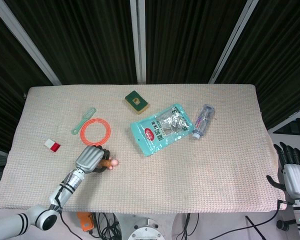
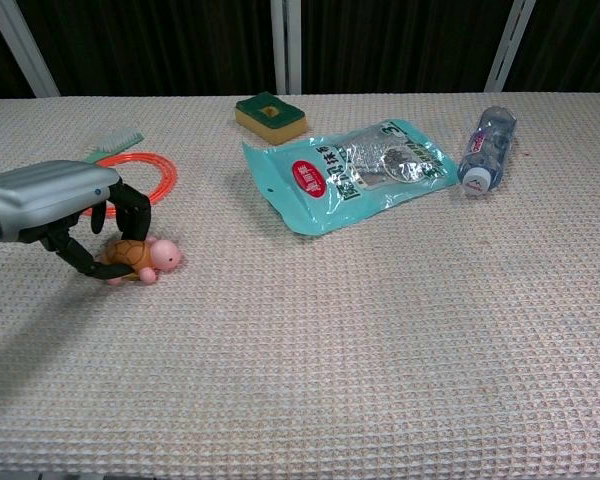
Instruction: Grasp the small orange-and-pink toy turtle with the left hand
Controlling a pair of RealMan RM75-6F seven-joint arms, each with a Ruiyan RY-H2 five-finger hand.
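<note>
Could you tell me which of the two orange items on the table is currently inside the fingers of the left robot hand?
The toy turtle: the left robot hand has its fingers closed around its shell. The orange ring lies flat just behind it, untouched.

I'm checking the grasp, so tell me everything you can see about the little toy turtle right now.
The toy turtle is small, with an orange-brown domed shell and a pink head and feet, and looks like smooth plastic or rubber. It sits upright on the woven table cover, head pointing to the robot's right. The left hand has its dark fingers curled around the shell from above and behind, leaving the head and a front foot showing. The orange ring lies just behind, not touching it.
</note>
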